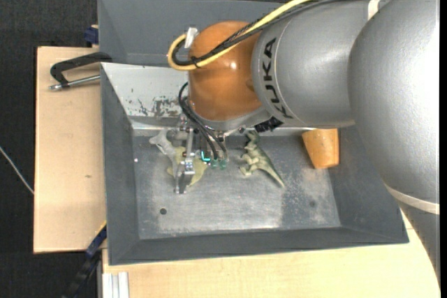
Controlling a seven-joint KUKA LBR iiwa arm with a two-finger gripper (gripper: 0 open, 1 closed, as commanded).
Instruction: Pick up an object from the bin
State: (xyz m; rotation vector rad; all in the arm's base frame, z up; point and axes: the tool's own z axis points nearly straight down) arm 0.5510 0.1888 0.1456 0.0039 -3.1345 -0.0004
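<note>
My gripper (184, 174) hangs low over the left middle of the bin floor, under the arm's orange cover. Right beneath and beside its tip lies a small yellowish-tan thing (198, 175), partly hidden by the gripper, so its shape is unclear. A pale whitish toy piece (162, 143) lies just to the upper left, near the back wall. To the right of the gripper is an olive-tan dinosaur figure (257, 164) with its tail pointing to the lower right. Nothing can be made out held in the gripper.
An orange cylinder-like block (321, 148) stands at the right side of the bin, partly under the arm. The big grey arm covers the bin's upper right. Bare floor stretches along the front of the bin.
</note>
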